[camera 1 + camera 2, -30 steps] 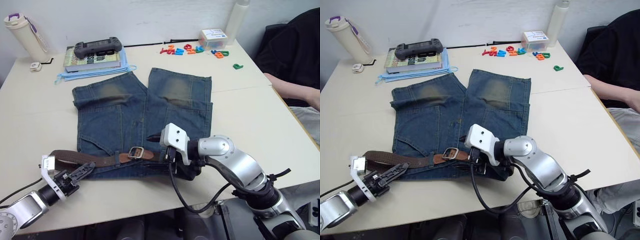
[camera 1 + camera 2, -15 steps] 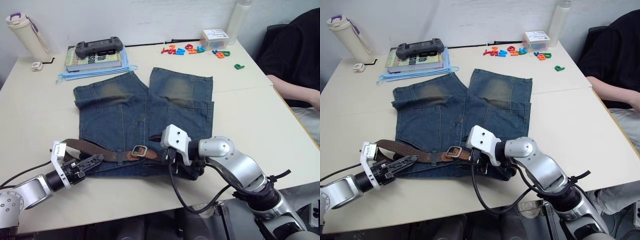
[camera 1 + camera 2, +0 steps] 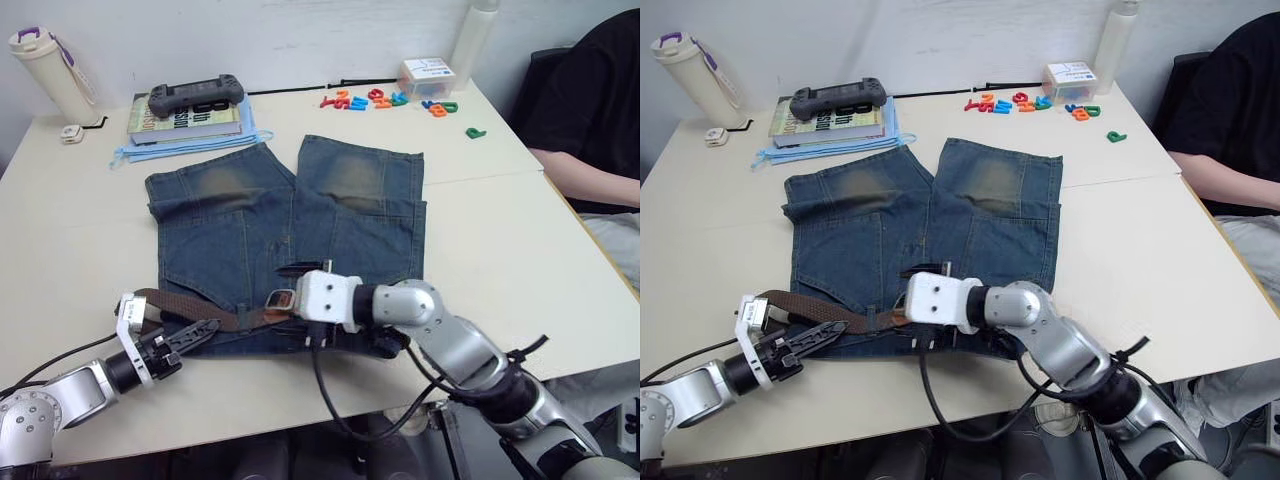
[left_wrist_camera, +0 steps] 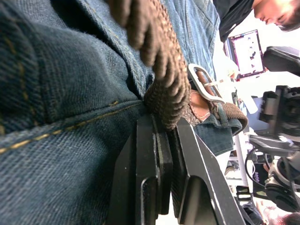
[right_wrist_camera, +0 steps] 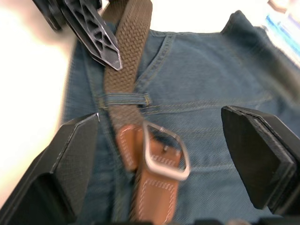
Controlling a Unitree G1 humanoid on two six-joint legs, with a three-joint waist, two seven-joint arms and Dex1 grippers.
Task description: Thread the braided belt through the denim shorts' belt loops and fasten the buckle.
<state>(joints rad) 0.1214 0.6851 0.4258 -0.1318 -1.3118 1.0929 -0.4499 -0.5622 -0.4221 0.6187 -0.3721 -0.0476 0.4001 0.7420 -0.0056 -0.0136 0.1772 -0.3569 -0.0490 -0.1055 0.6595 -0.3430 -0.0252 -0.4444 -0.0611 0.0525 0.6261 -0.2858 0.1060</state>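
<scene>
The denim shorts [image 3: 290, 230] lie flat on the table, waistband toward me. The braided belt [image 3: 215, 318] runs along the waistband and passes under one of the belt loops [image 5: 126, 99]. Its silver buckle [image 5: 164, 150] sits on a tan tab. My left gripper [image 3: 203, 328] lies low at the shorts' left corner, shut with its fingertips [image 4: 159, 140] pinching the belt [image 4: 161, 89]. My right gripper [image 5: 159, 115] hovers open over the buckle [image 3: 277, 298], one finger on each side, touching nothing.
Books with a black controller [image 3: 195, 95] and a white bottle [image 3: 45, 70] stand at the back left. Coloured letters [image 3: 390, 98] and a small box [image 3: 425, 72] are at the back right. A person [image 3: 590, 110] sits at the right. The table's front edge [image 3: 260, 415] is close.
My left gripper has slid right along the waistband, and the belt's left end has come with it. My right gripper has shifted left, from right of the buckle to over it.
</scene>
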